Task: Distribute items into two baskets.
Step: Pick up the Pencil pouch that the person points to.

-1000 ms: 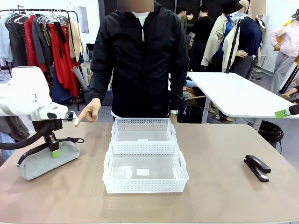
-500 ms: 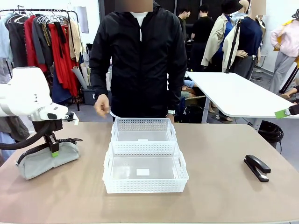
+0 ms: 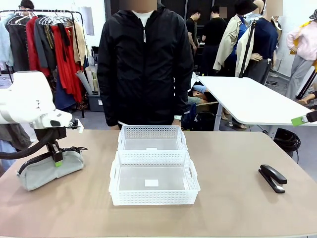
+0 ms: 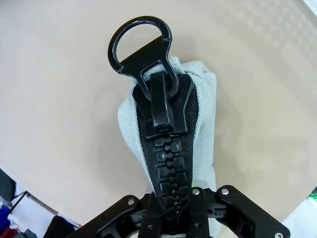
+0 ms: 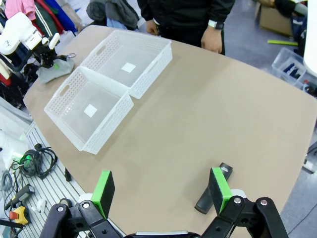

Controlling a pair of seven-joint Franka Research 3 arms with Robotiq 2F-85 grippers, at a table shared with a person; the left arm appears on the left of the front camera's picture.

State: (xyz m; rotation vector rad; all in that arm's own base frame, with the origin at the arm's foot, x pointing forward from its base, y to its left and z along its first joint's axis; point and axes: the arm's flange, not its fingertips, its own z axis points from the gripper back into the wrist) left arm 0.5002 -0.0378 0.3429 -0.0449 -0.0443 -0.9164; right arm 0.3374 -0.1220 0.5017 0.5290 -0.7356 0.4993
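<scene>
The grey pouch (image 3: 47, 171) lies on the table at the left. My left gripper (image 3: 57, 158) is shut on its top; in the left wrist view my left gripper (image 4: 171, 210) clamps the black zipper ridge of the pouch (image 4: 200, 114), and the ring pull (image 4: 141, 42) sticks out ahead. Two white baskets stand end to end mid-table, the far basket (image 3: 152, 132) by the person and the near basket (image 3: 153, 197) toward me; both hold nothing. The black stapler (image 3: 272, 177) lies at the right. My right gripper (image 5: 161, 191) hangs open high above the stapler (image 5: 203, 202).
A person in a black jacket (image 3: 146, 64) stands at the far edge behind the baskets, hands down at the table edge. One green pad (image 3: 298, 120) of my right gripper shows at the right edge of the front view. Bare tabletop (image 3: 233, 163) lies between baskets and stapler.
The person's hand, which pointed down at the table near the pouch, has pulled back to the body. Both arms and the pouch have stayed put.
</scene>
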